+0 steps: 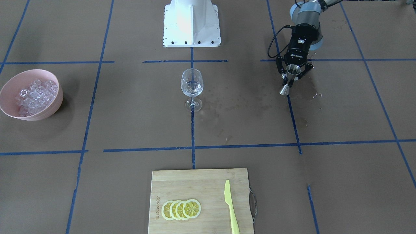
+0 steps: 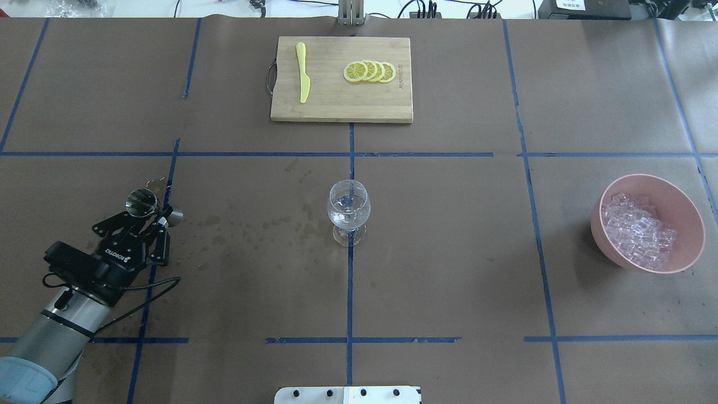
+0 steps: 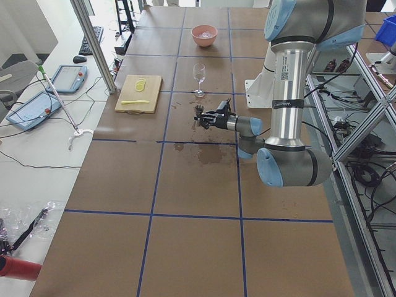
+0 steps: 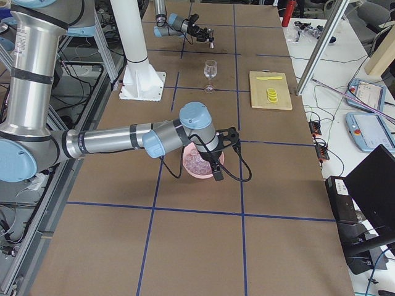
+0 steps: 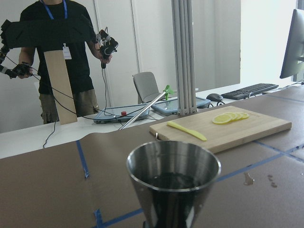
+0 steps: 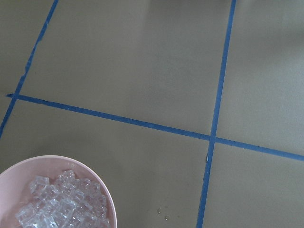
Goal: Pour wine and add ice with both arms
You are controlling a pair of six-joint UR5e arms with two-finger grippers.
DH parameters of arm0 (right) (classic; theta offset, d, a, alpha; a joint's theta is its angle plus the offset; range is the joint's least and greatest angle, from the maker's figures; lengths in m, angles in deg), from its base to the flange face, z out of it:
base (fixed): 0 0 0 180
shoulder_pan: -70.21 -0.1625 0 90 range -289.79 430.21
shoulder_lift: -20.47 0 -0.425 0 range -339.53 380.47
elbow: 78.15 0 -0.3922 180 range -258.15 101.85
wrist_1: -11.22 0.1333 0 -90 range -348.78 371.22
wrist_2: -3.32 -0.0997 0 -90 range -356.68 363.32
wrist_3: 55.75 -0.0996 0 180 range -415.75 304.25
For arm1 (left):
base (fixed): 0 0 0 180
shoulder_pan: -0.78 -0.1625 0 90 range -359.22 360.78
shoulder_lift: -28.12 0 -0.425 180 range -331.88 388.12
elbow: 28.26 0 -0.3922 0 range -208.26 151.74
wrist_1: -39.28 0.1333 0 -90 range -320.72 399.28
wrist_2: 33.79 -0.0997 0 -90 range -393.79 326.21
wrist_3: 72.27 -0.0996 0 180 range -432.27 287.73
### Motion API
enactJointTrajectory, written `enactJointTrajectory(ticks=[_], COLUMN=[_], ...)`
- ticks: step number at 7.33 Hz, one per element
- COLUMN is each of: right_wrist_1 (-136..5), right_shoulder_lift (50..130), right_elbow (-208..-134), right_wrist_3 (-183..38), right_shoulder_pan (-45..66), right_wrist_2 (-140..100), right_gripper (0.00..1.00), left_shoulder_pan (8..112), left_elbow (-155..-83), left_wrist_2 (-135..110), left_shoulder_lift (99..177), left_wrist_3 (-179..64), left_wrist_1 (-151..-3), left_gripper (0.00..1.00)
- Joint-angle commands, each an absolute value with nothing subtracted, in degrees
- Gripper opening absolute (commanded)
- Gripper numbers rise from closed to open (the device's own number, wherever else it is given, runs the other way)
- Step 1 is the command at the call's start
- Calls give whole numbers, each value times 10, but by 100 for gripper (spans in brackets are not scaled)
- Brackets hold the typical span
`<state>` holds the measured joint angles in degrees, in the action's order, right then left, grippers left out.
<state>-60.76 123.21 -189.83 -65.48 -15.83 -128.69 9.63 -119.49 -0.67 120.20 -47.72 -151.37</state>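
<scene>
Brown table [image 2: 449, 252], left end effector [image 2: 148, 214] tight around steel jigger [image 2: 141, 202].

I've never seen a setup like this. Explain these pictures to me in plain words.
This is a robot with a left arm and a right arm at a taped table. Six cameras shot the same moment: one faces the robot, one looks over its shoulders, one stands at each table end, and one rides on each wrist.

On the table are an upright wine glass in the middle, a pink bowl of ice, and a cutting board with lemon slices and a yellow knife.

The left gripper is shut on a steel jigger, well to the side of the glass; the left wrist camera looks over its rim. The right gripper is near the bowl but shows only in one end view, and it is open.
</scene>
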Motion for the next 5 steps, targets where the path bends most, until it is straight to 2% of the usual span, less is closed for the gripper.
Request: enactJointTrajectory(ticks=[1, 2, 4, 5], right_wrist_1=[-608, -608, -608, -608], right_shoulder_lift=[1232, 1232, 1232, 1232], right_elbow=[-1898, -1898, -1898, -1898], right_wrist_3=[-654, -654, -655, -655], right_shoulder_pan=[-158, -158, -158, -158], right_wrist_2=[-1287, -1287, -1286, -1287], right_gripper=[100, 100, 100, 100], left_shoulder_pan=[116, 121, 121, 120], left_elbow=[-1198, -1209, -1282, -1285], left_wrist_2=[-7, -7, -7, -7], left_shoulder_lift=[1260, 1282, 1326, 1363], left_wrist_3=[-484, -484, -484, -484], left_wrist_1=[-1445, -1381, -1215, -1167], left_gripper=[0, 0, 0, 0])
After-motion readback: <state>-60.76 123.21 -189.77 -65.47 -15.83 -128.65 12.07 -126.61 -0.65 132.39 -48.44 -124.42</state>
